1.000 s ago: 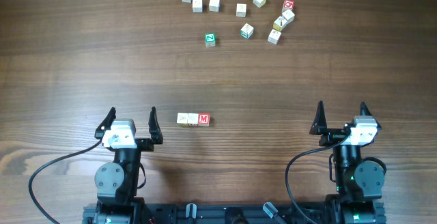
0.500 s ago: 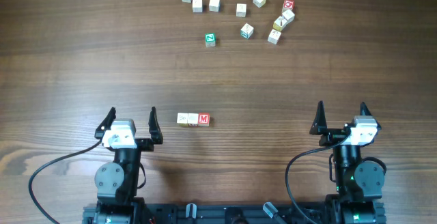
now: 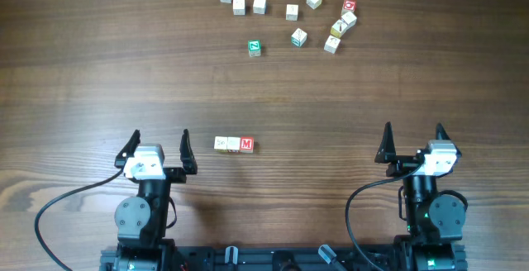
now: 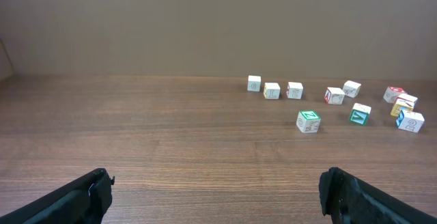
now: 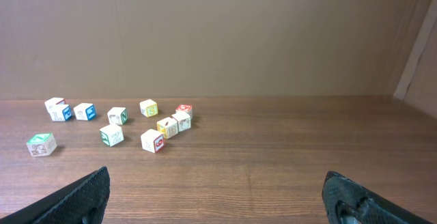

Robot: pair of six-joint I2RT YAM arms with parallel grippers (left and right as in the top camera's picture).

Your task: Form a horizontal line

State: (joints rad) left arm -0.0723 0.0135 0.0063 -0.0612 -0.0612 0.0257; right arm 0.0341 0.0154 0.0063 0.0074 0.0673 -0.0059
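Note:
The horizontal line (image 3: 234, 145) lies on the table in the overhead view: three small cubes touching side by side, two cream-faced on the left and a red-faced "M" cube (image 3: 246, 145) at the right end. My left gripper (image 3: 159, 141) stands open just left of the row, nothing between its fingers. Far to the right my right gripper (image 3: 412, 135) is open and empty too. The row is out of view in both wrist views, where the left gripper (image 4: 217, 186) and right gripper (image 5: 216, 186) show wide-spread jaws over bare wood.
A green-faced cube (image 3: 254, 48) sits alone at the back, also seen as the green cube (image 4: 308, 121). Several loose white letter cubes (image 3: 298, 36) are scattered along the far side, with a red-topped one (image 3: 349, 7). Cables trail from both arm bases.

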